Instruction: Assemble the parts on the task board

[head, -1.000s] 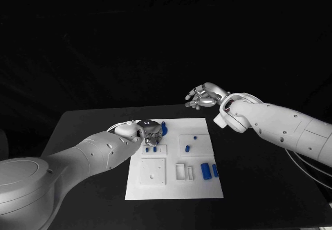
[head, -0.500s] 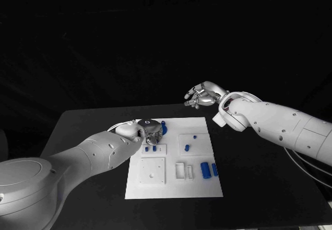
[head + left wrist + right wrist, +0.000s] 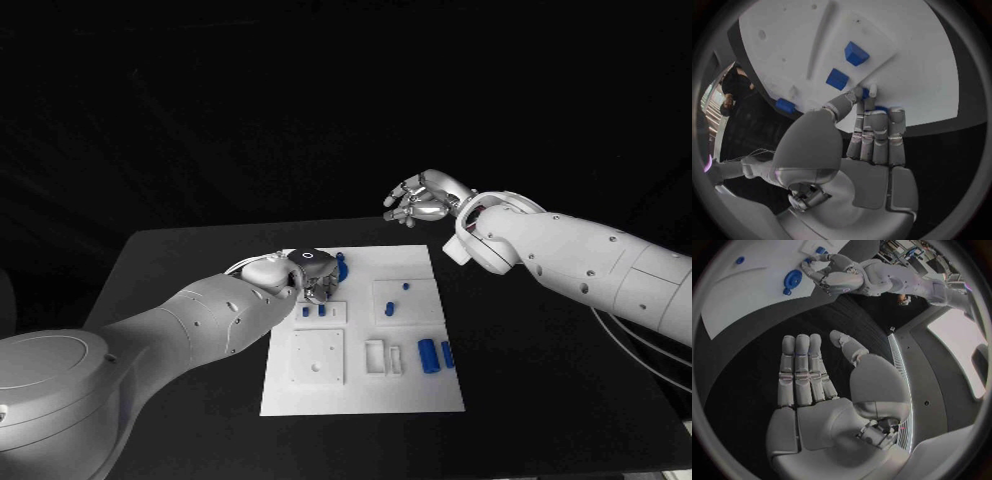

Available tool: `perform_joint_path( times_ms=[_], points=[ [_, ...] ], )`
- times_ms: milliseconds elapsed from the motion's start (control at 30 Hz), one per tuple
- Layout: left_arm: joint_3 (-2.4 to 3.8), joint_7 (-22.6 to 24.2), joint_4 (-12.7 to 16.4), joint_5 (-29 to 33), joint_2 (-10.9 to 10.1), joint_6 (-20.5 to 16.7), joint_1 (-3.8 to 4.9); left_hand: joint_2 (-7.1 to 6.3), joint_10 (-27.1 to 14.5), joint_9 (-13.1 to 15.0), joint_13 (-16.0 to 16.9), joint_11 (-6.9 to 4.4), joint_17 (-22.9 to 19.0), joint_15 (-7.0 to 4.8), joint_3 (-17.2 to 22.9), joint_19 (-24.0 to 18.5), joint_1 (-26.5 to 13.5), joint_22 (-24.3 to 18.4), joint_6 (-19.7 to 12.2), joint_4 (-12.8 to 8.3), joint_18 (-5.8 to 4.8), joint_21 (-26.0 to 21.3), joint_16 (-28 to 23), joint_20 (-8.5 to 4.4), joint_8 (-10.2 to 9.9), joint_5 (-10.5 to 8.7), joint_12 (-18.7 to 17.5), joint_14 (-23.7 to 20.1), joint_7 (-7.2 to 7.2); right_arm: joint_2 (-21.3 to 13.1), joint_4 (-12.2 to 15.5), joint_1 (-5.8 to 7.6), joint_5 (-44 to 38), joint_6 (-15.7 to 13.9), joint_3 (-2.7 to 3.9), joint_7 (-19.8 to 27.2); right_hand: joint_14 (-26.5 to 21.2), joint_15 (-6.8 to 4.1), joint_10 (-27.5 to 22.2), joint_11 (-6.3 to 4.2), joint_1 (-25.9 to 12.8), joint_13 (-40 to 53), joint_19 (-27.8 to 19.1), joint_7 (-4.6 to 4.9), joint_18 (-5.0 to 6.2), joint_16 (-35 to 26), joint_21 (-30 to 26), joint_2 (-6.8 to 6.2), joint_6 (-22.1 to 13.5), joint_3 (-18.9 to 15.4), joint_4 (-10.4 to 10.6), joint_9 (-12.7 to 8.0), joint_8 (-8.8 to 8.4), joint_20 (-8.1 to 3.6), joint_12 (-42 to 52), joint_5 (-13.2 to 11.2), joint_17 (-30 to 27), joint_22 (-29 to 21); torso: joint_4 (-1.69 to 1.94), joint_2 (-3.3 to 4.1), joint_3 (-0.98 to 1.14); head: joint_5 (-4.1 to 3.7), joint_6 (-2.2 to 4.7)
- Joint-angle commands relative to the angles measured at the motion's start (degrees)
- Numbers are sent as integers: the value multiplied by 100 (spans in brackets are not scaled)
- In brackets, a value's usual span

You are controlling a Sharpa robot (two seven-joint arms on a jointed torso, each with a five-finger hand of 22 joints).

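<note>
The left hand (image 3: 307, 278) is down at the far left corner of the board (image 3: 368, 385), its fingers (image 3: 874, 131) pressed together side by side with the tips on the white surface. A small blue part (image 3: 879, 108) peeks out at the fingertips; I cannot tell whether it is pinched or just touched. Two blue cubes (image 3: 847, 65) stand in the plate just beside them, and a rounded blue piece (image 3: 342, 267) lies at the far edge next to the hand. Two blue cylinders (image 3: 433, 354) lie near the right edge.

The right hand (image 3: 423, 199) hangs above the desk's far edge, well apart from the board, fingers loosely curled, nothing in them.

The risk, I'd say, is the left hand's bunched fingers hiding the part: a slightly tilted press could jam it, or knock the neighbouring cubes.
</note>
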Motion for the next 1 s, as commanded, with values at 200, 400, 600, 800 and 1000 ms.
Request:
perform_joint_path(
  times_ms=[200, 400, 600, 800, 1000],
  points=[
    [-11, 66, 79, 252, -29, -371, -35, 112, 289, 50, 47, -22, -39, -66, 203, 161, 32, 22, 155, -6, 378, 42, -57, -174, 53, 155, -46, 192, -32, 1, 9, 1, -50, 25, 2, 31, 40, -1, 23, -10, -57, 13, -30, 6, 81, -33, 36, -17, 54, 42, 5, 10, -29, -17, -41, 1, 15, 123, 1, -2, 3, -10, 9],
    [-9, 126, 156, 630, -87, -695, -34, 137, 436, 103, 87, -70, -61, -115, 287, 281, 36, 1, 269, -13, 386, 64, -97, -233, 98, 209, -71, 334, -78, -6, 11, 1, -50, 22, 2, 34, 44, -1, 26, -11, -59, 17, -31, 5, 81, -42, 39, -17, 56, 43, 5, 12, -29, -17, -44, 1, 24, 123, 4, -4, 7, -10, 22],
    [-2, 261, 224, 1015, -154, -1020, -31, 125, 552, 157, 125, -99, -68, -144, 414, 341, 26, -15, 353, -12, 384, 66, -124, -271, 129, 239, -94, 412, -116, -20, 15, 1, -50, 13, 2, 40, 48, -2, 27, -12, -62, 21, -31, 4, 81, -51, 42, -17, 59, 44, 5, 13, -29, -18, -47, 0, 32, 122, 13, -6, 4, -15, 40],
    [25, 317, 343, 1491, -256, -1030, -20, 116, 569, 169, 133, -102, -69, -147, 443, 354, 12, -18, 357, -12, 381, 66, -132, -280, 126, 253, -112, 426, -118, -36, 21, 1, -50, 13, 2, 40, 51, -2, 28, -12, -65, 25, -33, 3, 81, -61, 44, -17, 62, 45, 5, 14, -29, -18, -51, 1, 40, 122, 20, -4, 4, -8, 48],
    [41, 295, 484, 1760, -348, -880, 9, 115, 578, 176, 138, -104, -70, -149, 454, 360, 0, -19, 357, -12, 378, 66, -138, -284, 124, 258, -121, 430, -118, -64, 31, 1, -50, 13, 2, 37, 53, -1, 27, -12, -67, 29, -36, 3, 81, -73, 46, -19, 63, 46, 4, 15, -30, -18, -57, 1, 48, 121, 24, -7, -4, 4, 53]
  ],
)
